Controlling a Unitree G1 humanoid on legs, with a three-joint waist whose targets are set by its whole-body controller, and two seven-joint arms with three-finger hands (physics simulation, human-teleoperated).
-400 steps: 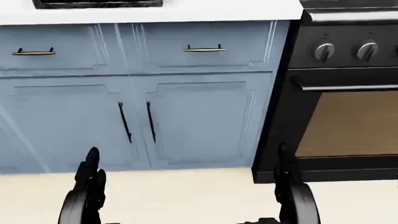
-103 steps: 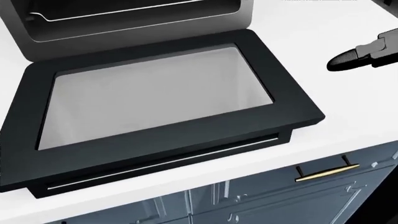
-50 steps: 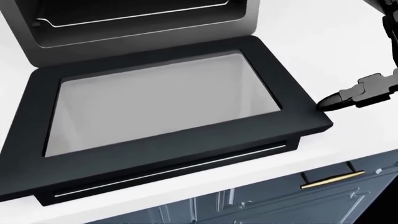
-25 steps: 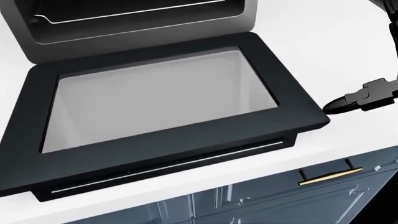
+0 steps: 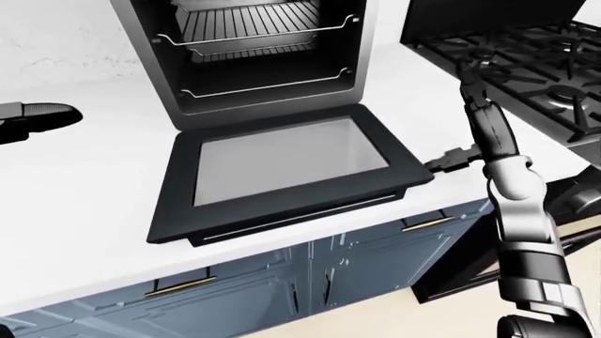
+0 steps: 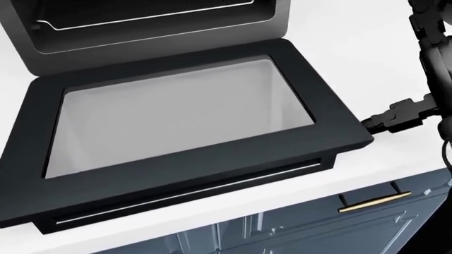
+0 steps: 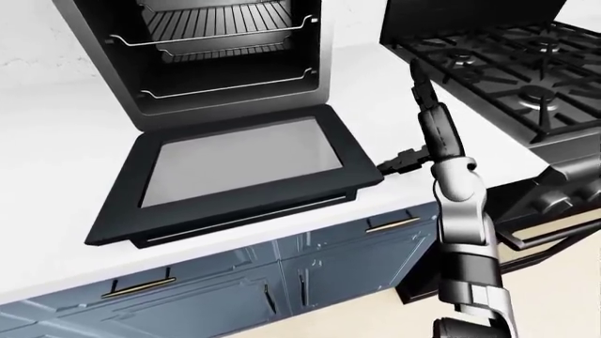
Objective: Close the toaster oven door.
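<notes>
I see the toaster oven standing on the white desk, a boxy body with a brushed grey metal frame and a dark cavity. Two wire racks sit inside, thin bright rods running in parallel. The door is fully open, lying flat on the desk and hinged at the oven's lower edge. It is a rectangular matte black frame around a grey glass pane, with a slim dark handle bar along its free edge, which sits near the desk's bottom edge in the head view. I can read no brand or writing on any surface.

My right robot hand is at the door's right corner, dark fingers pointing left, tip just beside the frame; I cannot tell whether it touches, nor how far the fingers are spread. The forearm runs down from the hand, black and grey segments. My left robot hand hovers over the desk at the left edge of the left-eye view, well apart from the oven; its spread I cannot tell.

Bare white desk lies left of the door and between door and stove, whose black cast grates are at upper right. Blue-grey panelled cabinets with brass pulls run beneath.
</notes>
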